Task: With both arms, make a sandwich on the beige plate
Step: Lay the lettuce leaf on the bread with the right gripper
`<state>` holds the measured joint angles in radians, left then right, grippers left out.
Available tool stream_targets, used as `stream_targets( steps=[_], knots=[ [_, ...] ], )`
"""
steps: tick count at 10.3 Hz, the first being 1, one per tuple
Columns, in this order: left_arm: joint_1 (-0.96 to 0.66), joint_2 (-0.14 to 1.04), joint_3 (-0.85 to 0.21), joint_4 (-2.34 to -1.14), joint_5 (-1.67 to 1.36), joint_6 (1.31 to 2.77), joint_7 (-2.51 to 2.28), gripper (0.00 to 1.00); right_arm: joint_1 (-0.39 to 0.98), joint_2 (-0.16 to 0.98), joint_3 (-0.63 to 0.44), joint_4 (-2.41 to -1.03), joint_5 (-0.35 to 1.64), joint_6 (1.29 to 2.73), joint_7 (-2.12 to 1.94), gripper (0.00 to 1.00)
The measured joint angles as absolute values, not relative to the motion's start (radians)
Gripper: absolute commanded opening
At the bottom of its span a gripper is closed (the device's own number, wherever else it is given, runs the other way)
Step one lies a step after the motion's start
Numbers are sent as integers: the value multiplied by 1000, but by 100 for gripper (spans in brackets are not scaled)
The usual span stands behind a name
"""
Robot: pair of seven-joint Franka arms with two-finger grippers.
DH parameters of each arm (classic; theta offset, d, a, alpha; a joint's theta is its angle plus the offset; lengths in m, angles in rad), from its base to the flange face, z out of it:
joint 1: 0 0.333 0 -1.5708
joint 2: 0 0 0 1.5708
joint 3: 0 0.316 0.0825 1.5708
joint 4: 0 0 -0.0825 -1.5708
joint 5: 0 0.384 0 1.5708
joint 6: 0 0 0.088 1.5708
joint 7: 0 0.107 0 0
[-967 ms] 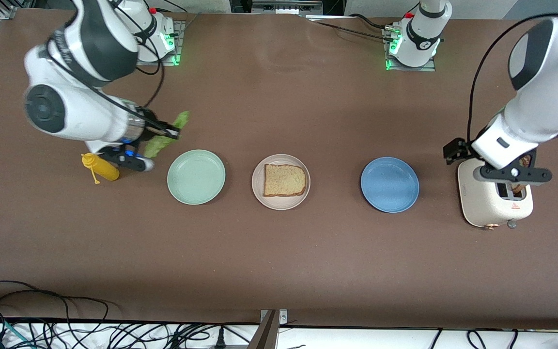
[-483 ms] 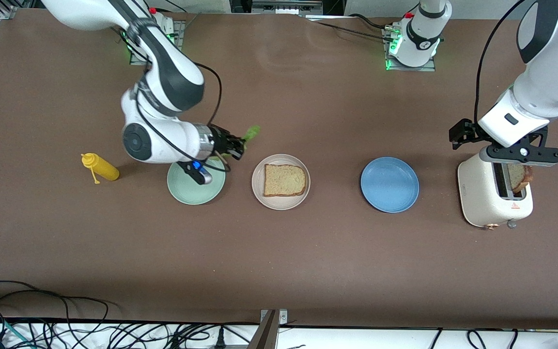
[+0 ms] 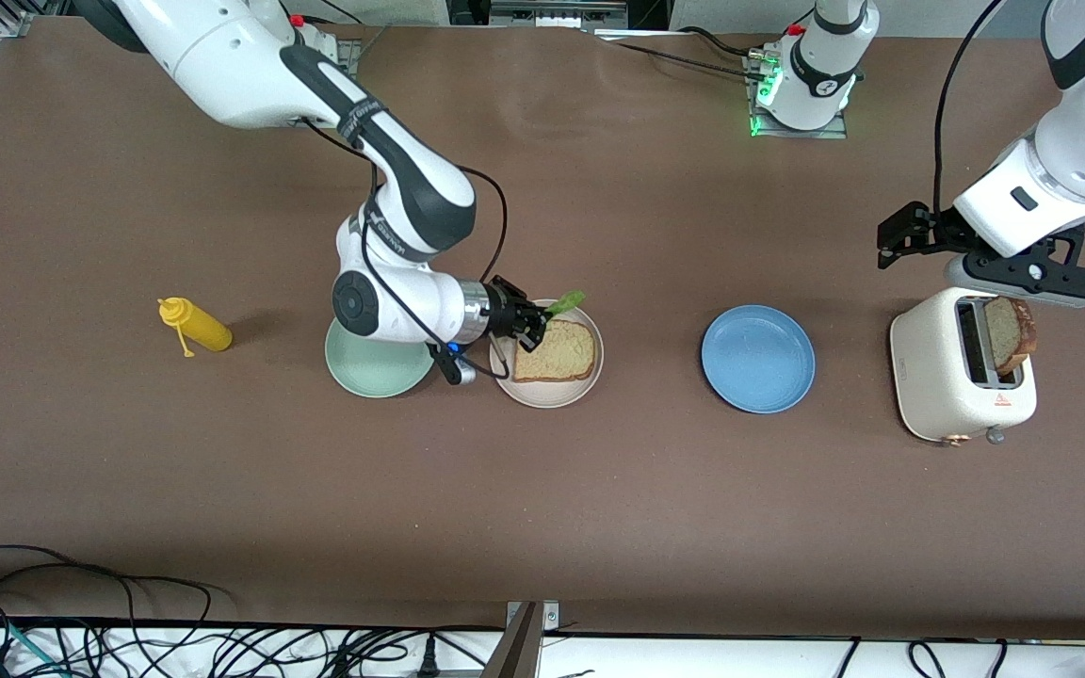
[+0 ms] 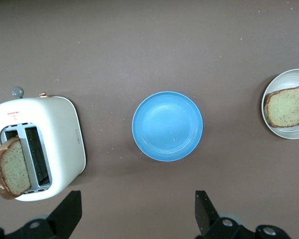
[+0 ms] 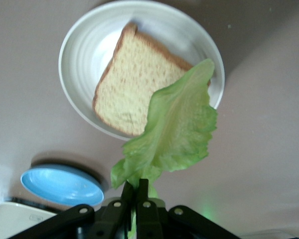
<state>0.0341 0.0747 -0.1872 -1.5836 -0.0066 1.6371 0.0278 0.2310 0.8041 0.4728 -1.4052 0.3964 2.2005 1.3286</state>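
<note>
The beige plate point(image 3: 547, 396) holds one tan bread slice point(image 3: 554, 350). My right gripper point(image 3: 533, 326) is shut on the stem of a ruffled green lettuce leaf point(image 3: 566, 301), which hangs over the plate's rim and the slice's corner. The right wrist view shows the right gripper point(image 5: 138, 191), the lettuce point(image 5: 177, 129), the bread point(image 5: 132, 84) and the plate point(image 5: 82, 47). A second bread slice point(image 3: 1013, 334) sticks out of a white toaster point(image 3: 947, 381). My left gripper point(image 3: 1023, 280) hangs open above the toaster with nothing held. In the left wrist view my left gripper point(image 4: 138, 214) is over bare table beside the toaster point(image 4: 55, 134).
A mint green plate point(image 3: 375, 372) lies beside the beige plate, partly under the right arm. A yellow squeeze bottle point(image 3: 194, 325) lies on the right arm's side of the table. A blue plate point(image 3: 757, 358) sits between the beige plate and the toaster.
The right arm swung with the lettuce from beside the yellow bottle, across the green plate, to the beige plate. The left gripper rose off the toaster, uncovering the slice in its slot.
</note>
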Motion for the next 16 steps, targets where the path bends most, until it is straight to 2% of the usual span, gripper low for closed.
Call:
stream_targets(
  steps=[2,4,6,12,14,16],
  knots=[
    [7,72,-171,-1584,-5,1631,28,100,213,846,467,-1397,428,2194,1333,0],
    [-104,67,-45,-1584,33,1630,29,100,211,873,467,-1395,431,2194,1341,0],
    [-135,60,11,-1584,39,1630,31,100,213,897,469,-1377,434,2194,1350,0],
    [-91,56,-36,-1584,39,1629,33,100,234,938,471,-1312,518,2195,1429,2],
    [-90,54,-39,-1584,39,1618,33,100,243,959,471,-1288,534,2196,1434,27],
    [-89,50,-40,-1584,39,1597,33,100,242,967,470,-1279,535,2196,1436,68]
  ],
)
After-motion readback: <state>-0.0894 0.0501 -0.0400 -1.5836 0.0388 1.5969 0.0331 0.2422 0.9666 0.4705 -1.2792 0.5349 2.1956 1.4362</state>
